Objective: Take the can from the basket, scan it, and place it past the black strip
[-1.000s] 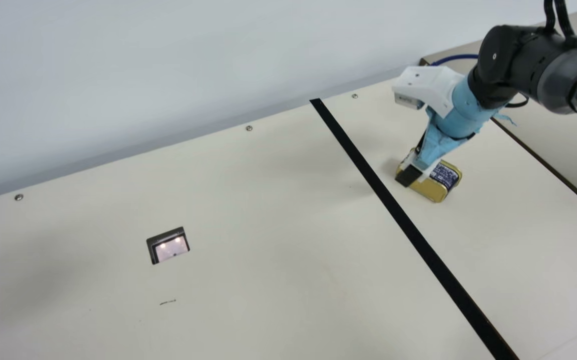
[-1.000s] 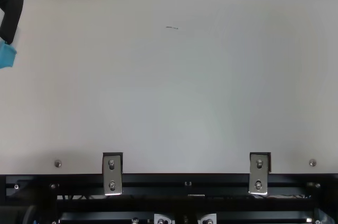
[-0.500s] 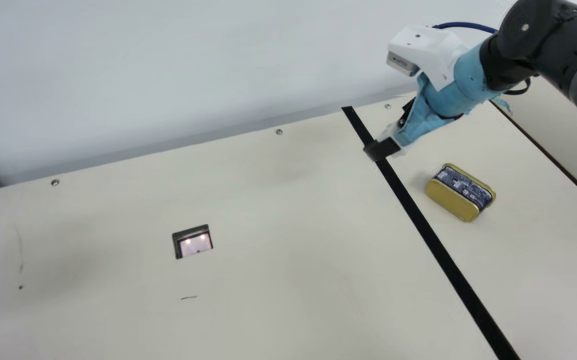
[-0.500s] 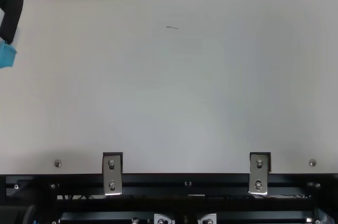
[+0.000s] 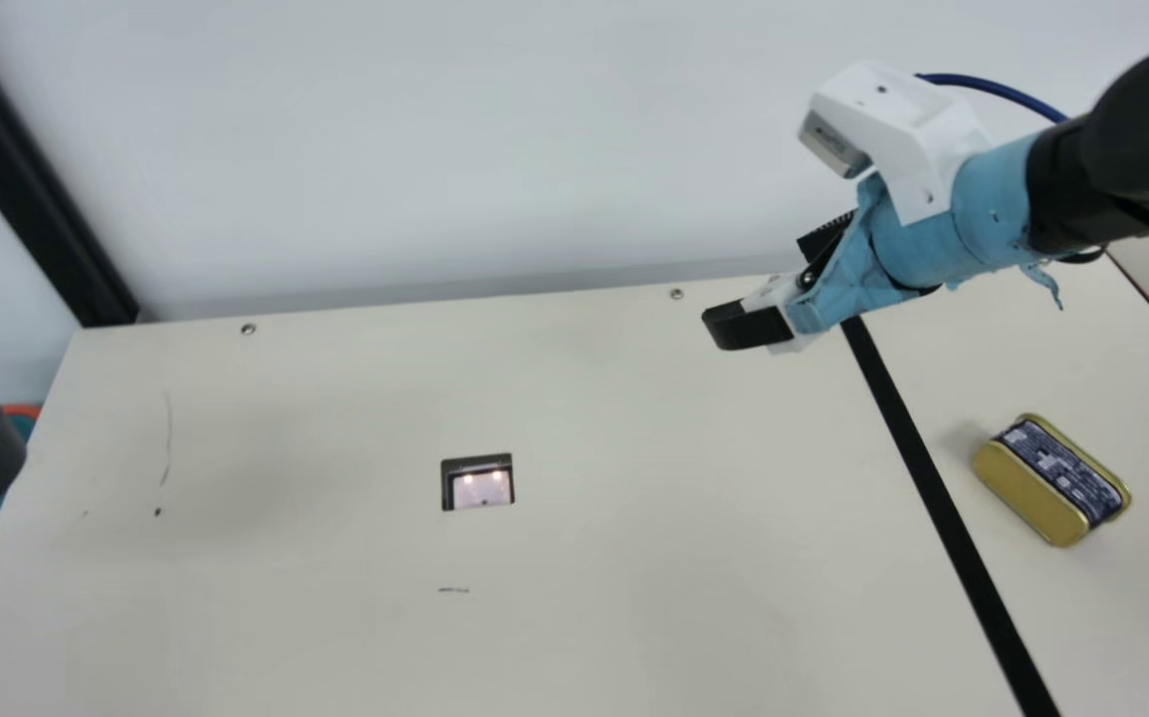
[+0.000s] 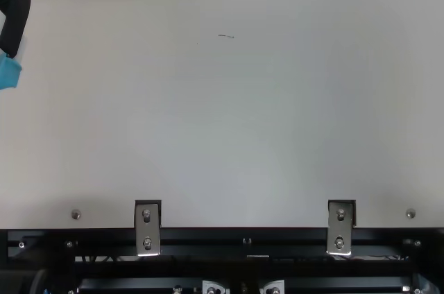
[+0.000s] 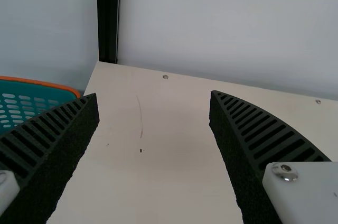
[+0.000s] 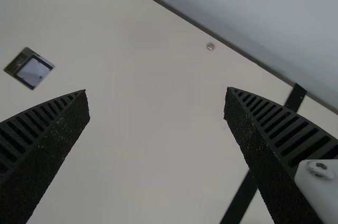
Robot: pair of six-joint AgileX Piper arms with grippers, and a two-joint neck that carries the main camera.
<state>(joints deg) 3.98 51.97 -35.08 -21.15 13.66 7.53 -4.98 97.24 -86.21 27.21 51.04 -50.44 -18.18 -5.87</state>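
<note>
Can (image 5: 1050, 481) lay on its side past the black strip (image 5: 936, 498), toward the right edge of the bench (image 5: 634, 597), its dark label facing partly upward. That was the side the task called for, so the placing looked finished; whether it was scanned could not be judged from its position. The scanner (image 5: 480, 488) sat sunk in the bench, presumably so a can could pass low over it. At the bench's left edge the left gripper (image 7: 154, 97) stood wide with nothing in it, beside the basket (image 7: 39, 82), a handy spot for another pick. Farther off, the right gripper (image 8: 157, 93) hung spread and unladen above the strip's far end, near the bench's far edge, likely to keep clear of the can.

The main view's left edge cut off both the left gripper and the basket, whose contents were perhaps low down, screened by a finger. The right gripper hid the strip's far tip there, and the top view cropped the scanner.
</note>
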